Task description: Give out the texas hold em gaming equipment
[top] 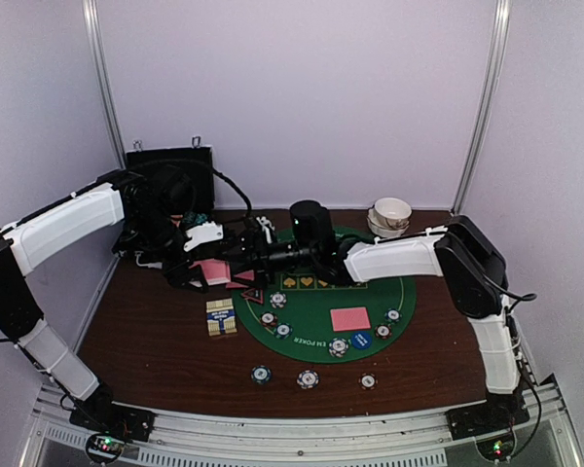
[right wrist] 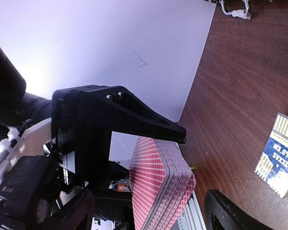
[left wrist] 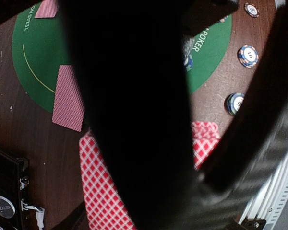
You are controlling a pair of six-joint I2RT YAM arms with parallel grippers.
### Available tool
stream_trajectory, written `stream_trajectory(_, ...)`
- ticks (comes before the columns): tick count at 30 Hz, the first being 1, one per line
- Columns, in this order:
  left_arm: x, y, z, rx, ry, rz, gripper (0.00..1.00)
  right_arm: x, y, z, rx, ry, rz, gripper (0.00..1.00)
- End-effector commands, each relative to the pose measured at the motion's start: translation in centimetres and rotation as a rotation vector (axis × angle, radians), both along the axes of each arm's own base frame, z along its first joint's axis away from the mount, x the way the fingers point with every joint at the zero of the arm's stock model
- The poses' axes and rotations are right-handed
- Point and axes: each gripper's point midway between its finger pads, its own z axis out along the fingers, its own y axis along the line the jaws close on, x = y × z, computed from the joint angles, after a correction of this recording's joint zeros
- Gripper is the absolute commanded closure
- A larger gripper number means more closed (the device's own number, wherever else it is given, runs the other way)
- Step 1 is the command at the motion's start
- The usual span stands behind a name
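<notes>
My left gripper (top: 206, 255) holds a deck of pink-backed cards (top: 214, 270) up off the table at the mat's left edge. In the right wrist view the deck (right wrist: 158, 187) stands between my right gripper's (right wrist: 194, 167) spread fingers. Neither of these fingers touches the deck. In the left wrist view a dark blur hides most of the deck (left wrist: 101, 187). Cards lie on the green mat (top: 311, 306). Several chips (top: 308, 378), a blue disc (top: 360, 340) and the triangular marker (top: 252, 295) lie about.
A card box (top: 221, 316) lies left of the mat and also shows in the right wrist view (right wrist: 278, 158). A black case (top: 170, 195) stands open at the back left. White bowls (top: 390, 216) are stacked at the back right. Three chips lie near the front edge.
</notes>
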Motion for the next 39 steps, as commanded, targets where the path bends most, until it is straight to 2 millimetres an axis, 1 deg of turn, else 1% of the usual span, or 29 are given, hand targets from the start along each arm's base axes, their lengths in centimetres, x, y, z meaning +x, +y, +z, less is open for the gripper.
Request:
stream_trajectory(1, 0.4, -0.4, 1.7, -0.044, -0.04, -0.008, 1.0, -1.6, 1.7, 1.3, 0.04, -0.02, 0.061, 0.18)
stream_trajectory(9, 0.4, -0.5, 1.8, -0.049, -0.04, -0.011, 1.0, -2.5, 4.0, 0.9, 0.044, 0.002, 0.099, 0.18)
stream_trajectory(12, 0.5, -0.6, 1.8, -0.051, -0.04, -0.011, 1.0, -2.6, 4.8, 1.2, 0.056, 0.007, 0.109, 0.18)
stream_trajectory(17, 0.4, -0.5, 1.9, -0.052, -0.04, -0.01, 1.0, -2.5, 5.5, 1.1, 0.059, 0.021, 0.114, 0.18)
stream_trajectory(21, 0.3, -0.5, 1.9, -0.052, -0.04, -0.009, 1.0, -2.4, 5.9, 0.8, 0.06, 0.035, 0.117, 0.2)
stream_trajectory(25, 0.2, -0.4, 1.8, -0.049, -0.039, -0.009, 1.0, -2.0, 5.8, 0.1, 0.049, 0.055, 0.11, 0.23)
stream_trajectory(31, 0.3, -0.5, 1.9, -0.051, -0.04, -0.013, 1.0, -1.0, 4.9, -1.1, 0.028, 0.082, 0.086, 0.28)
stream_trajectory(39, 0.2, -0.4, 2.0, -0.051, -0.043, -0.011, 1.0, -0.4, 3.8, -1.8, 0.003, 0.094, 0.067, 0.33)
